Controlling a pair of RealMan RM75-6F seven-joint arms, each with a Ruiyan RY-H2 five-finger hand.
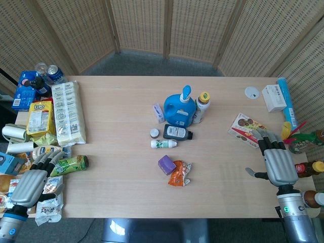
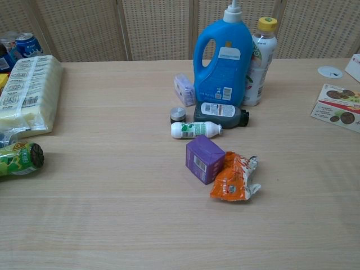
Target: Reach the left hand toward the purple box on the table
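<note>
Woven wicker screens (image 1: 142, 25) close off the space behind a pale wooden surface (image 1: 111, 131) that carries everything we see. Near its middle lies the purple box (image 1: 166, 164), tilted, with an orange snack pack (image 1: 179, 173) touching its right side. In the chest view the box (image 2: 205, 158) shows a barcode on its front face, and the pack (image 2: 234, 177) is crumpled against it.

Behind the box we see a small white bottle (image 1: 164, 144) lying on its side, then a dark bottle (image 1: 177, 132) also lying down, with a small round jar (image 1: 154, 133) just left of it. Further back stands a blue jug (image 1: 178, 107), and a yellow-capped bottle (image 1: 202, 106) stands upright just beside it on the right. A small lilac pack (image 1: 159, 112) sits at the jug's left.

Our left hand (image 1: 31, 182) rests at the near left corner, well apart from the box, fingers loosely spread and pointing away from us, holding nothing. It lies among snack packets, with a green can (image 1: 71, 163) on its side just beyond the fingertips. A long cracker pack (image 1: 67, 111) lies further back along the left edge.

Our right hand (image 1: 277, 164) sits at the near right edge, fingers likewise apart and empty, its fingertips near a flat biscuit box (image 1: 245, 129).
</note>
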